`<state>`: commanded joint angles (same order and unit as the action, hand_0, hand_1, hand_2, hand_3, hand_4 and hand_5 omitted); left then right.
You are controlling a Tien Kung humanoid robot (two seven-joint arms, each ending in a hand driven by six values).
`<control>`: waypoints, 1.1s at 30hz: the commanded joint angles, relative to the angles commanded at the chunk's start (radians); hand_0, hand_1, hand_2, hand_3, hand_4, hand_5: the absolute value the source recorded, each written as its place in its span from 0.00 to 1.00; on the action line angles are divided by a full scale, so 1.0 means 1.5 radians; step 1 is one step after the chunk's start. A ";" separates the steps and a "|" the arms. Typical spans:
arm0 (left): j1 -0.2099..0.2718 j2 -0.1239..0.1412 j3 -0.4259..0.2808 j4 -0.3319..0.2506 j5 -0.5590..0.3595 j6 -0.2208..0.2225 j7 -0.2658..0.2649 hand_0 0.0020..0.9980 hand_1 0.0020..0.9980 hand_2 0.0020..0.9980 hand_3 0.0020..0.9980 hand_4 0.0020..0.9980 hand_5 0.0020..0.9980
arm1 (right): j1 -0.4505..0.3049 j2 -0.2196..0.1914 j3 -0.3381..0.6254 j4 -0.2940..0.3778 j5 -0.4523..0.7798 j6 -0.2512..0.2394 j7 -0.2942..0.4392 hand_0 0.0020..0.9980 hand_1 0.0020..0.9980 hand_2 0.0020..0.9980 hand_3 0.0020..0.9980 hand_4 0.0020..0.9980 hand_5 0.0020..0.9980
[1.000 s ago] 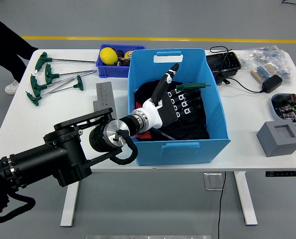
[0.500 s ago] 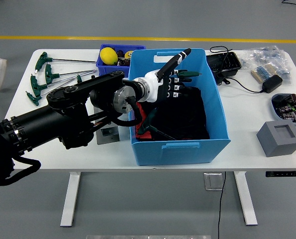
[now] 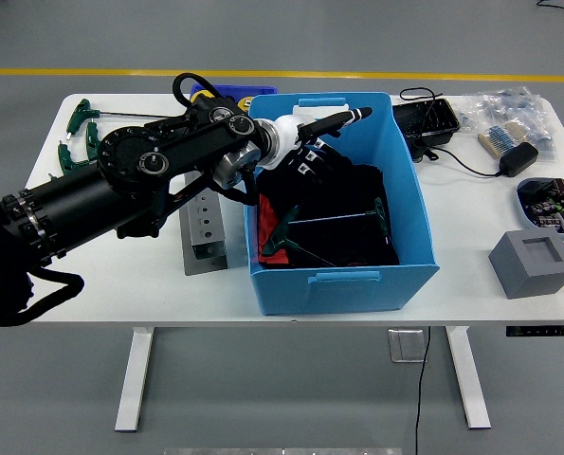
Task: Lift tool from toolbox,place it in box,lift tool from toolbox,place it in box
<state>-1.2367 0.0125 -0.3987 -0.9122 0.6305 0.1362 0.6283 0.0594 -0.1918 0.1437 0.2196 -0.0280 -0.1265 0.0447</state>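
Left robot hand [image 3: 321, 140]: above the blue box's [image 3: 414, 204] far-left corner, fingers loose, apparently empty.
Tool [image 3: 334, 220]: green-handled, lying inside the box on dark cloth.
Other tools [image 3: 73, 156]: table's far-left corner.

Blue box [image 3: 407, 194] open-topped — left arm [image 3: 158, 161] blocks far-left corner.

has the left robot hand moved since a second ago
Yes. The left robot hand has shifted slightly toward the far-left rim of the blue bin.
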 joint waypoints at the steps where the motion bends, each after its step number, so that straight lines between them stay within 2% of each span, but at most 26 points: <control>1: 0.007 0.004 -0.015 -0.017 0.030 0.004 0.001 0.33 0.58 0.71 0.90 0.96 1.00 | -0.001 0.001 0.000 0.000 0.001 0.000 0.000 0.68 0.65 0.72 0.56 0.77 0.70; 2: 0.014 0.008 -0.028 -0.033 0.055 0.010 -0.001 0.33 0.58 0.71 0.87 0.95 1.00 | -0.002 0.001 0.000 0.000 0.001 0.000 0.000 0.68 0.65 0.72 0.57 0.77 0.70; 7: 0.055 0.032 -0.098 -0.142 0.198 0.017 -0.028 0.33 0.58 0.71 0.87 0.95 1.00 | -0.005 0.003 0.005 0.000 0.001 0.000 0.001 0.68 0.65 0.72 0.57 0.77 0.70; 8: 0.063 0.037 -0.108 -0.167 0.229 0.019 -0.037 0.41 0.62 0.73 0.86 0.94 1.00 | -0.005 0.003 0.006 0.000 0.000 0.000 0.001 0.68 0.65 0.72 0.56 0.77 0.70; 10: 0.086 0.051 -0.126 -0.216 0.281 0.022 -0.062 0.41 0.62 0.73 0.86 0.94 1.00 | -0.005 0.004 0.009 0.000 -0.001 0.000 0.001 0.68 0.65 0.72 0.56 0.77 0.70; 13: 0.119 0.070 -0.137 -0.283 0.363 0.028 -0.091 0.41 0.62 0.73 0.86 0.94 1.00 | -0.005 0.005 0.016 -0.001 -0.004 0.001 0.001 0.68 0.65 0.72 0.56 0.77 0.70; 14: 0.134 0.081 -0.136 -0.309 0.398 0.033 -0.107 0.46 0.66 0.80 0.85 0.90 0.95 | -0.005 0.005 0.017 -0.001 -0.003 0.002 0.001 0.68 0.65 0.72 0.56 0.77 0.70; 15: 0.143 0.088 -0.135 -0.325 0.424 0.036 -0.118 0.46 0.66 0.80 0.85 0.90 0.95 | -0.006 0.005 0.017 -0.001 -0.003 0.002 0.001 0.68 0.65 0.72 0.56 0.77 0.70; 18: 0.185 0.125 -0.129 -0.374 0.510 0.047 -0.162 0.46 0.66 0.80 0.85 0.90 0.95 | -0.005 0.006 0.021 -0.001 -0.005 0.002 0.001 0.68 0.65 0.72 0.56 0.77 0.70; 19: 0.195 0.135 -0.129 -0.383 0.536 0.050 -0.177 0.46 0.66 0.80 0.85 0.90 0.95 | -0.005 0.006 0.021 -0.002 -0.004 0.002 0.001 0.68 0.65 0.72 0.56 0.77 0.70; 20: 0.214 0.151 -0.130 -0.395 0.567 0.058 -0.199 0.67 0.77 0.93 0.85 0.88 0.79 | -0.005 0.006 0.022 -0.002 -0.003 0.001 0.001 0.68 0.65 0.72 0.56 0.77 0.70; 22: 0.242 0.173 -0.136 -0.408 0.619 0.075 -0.229 0.67 0.77 0.93 0.85 0.88 0.79 | -0.005 0.007 0.020 -0.002 -0.001 0.001 0.001 0.68 0.65 0.72 0.56 0.77 0.70; 25: 0.294 0.204 -0.154 -0.435 0.701 0.122 -0.270 0.67 0.77 0.93 0.85 0.88 0.79 | -0.004 0.008 0.019 -0.001 0.000 0.000 0.000 0.68 0.65 0.72 0.56 0.77 0.70; 26: 0.313 0.212 -0.161 -0.443 0.731 0.137 -0.283 0.72 0.81 0.97 0.87 0.88 0.73 | -0.004 0.008 0.019 -0.001 0.002 0.000 0.000 0.68 0.65 0.72 0.56 0.77 0.70; 28: 0.345 0.222 -0.171 -0.456 0.791 0.160 -0.305 0.72 0.81 0.97 0.87 0.88 0.73 | -0.005 0.009 0.019 -0.001 0.003 0.001 0.000 0.68 0.65 0.72 0.56 0.77 0.70; 31: 0.393 0.225 -0.181 -0.463 0.836 0.186 -0.340 0.72 0.81 0.97 0.87 0.88 0.73 | -0.005 0.009 0.018 -0.001 0.006 0.000 0.000 0.68 0.65 0.72 0.56 0.77 0.70; 32: 0.405 0.224 -0.184 -0.460 0.835 0.193 -0.349 1.00 1.00 1.00 0.91 0.86 0.65 | -0.004 0.009 0.017 -0.001 0.006 0.000 0.000 0.68 0.65 0.72 0.56 0.76 0.70; 33: 0.415 0.222 -0.186 -0.457 0.834 0.199 -0.356 1.00 1.00 1.00 0.91 0.86 0.65 | -0.004 0.010 0.017 -0.002 0.006 0.000 0.001 0.68 0.65 0.72 0.56 0.76 0.70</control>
<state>-0.6148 0.3452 -0.6781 -1.5971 1.8821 0.4341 0.0938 0.0531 -0.1774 0.1687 0.2173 -0.0197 -0.1265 0.0455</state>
